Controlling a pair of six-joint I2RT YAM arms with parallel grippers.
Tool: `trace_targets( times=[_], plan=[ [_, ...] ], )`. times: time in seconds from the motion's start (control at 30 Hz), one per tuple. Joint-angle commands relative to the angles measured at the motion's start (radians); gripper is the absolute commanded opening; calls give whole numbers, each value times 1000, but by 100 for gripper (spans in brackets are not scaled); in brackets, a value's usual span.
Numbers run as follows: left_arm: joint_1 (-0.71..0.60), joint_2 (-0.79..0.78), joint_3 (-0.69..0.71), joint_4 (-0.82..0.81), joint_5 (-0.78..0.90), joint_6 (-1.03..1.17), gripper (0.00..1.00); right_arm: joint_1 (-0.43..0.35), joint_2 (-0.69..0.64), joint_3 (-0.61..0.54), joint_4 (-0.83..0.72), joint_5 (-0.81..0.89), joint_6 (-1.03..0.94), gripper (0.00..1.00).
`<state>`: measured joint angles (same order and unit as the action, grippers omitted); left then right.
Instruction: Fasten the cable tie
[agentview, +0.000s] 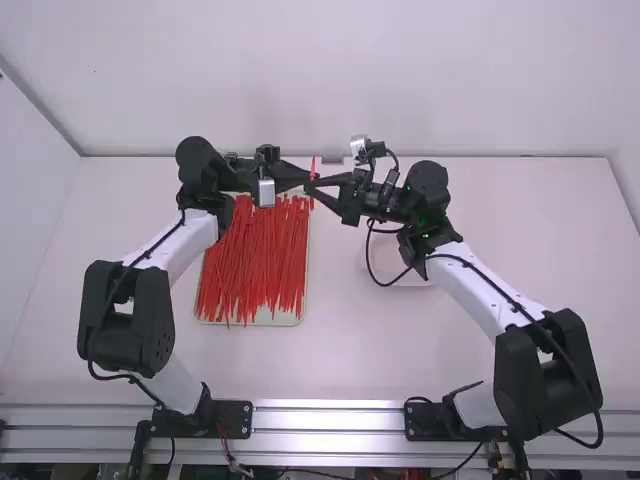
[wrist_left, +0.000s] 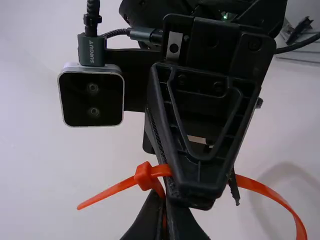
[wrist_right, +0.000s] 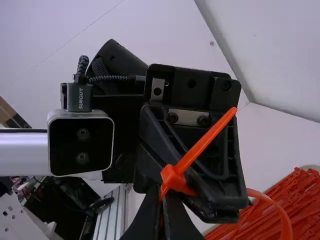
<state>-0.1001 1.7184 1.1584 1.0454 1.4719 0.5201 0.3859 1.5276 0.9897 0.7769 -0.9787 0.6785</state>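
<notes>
Closest, the left gripper (wrist_left: 162, 212) is clamped tight on the orange cable tie (wrist_left: 145, 176) beside its head. The right gripper (wrist_right: 161, 207) pinches the same tie, meeting the left tip to tip above the table's (agentview: 560, 230) far middle. Loose red ties (agentview: 255, 260) heap on a mat (agentview: 292, 321) nearby.

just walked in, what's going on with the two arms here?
Both arms meet in the air above the far end of the tray of spare red ties. The left gripper and the right gripper are each shut on the same red cable tie. Its tail is already through the head, but the loop is wide and not yet pulled tight.
</notes>
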Motion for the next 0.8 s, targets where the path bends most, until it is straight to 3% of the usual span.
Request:
trace_targets(
  times=[0.0,0.67,0.77],
  plan=[
    [-5,-9,-35,11,94,-5,2,-28,-14,31,30,68,-2,0],
    [-5,-9,-38,70,94,-113,2,-28,-14,31,27,31,-2,0],
    [-5,-9,-38,70,94,-113,2,-32,-14,30,20,-6,-9,15]
  ],
)
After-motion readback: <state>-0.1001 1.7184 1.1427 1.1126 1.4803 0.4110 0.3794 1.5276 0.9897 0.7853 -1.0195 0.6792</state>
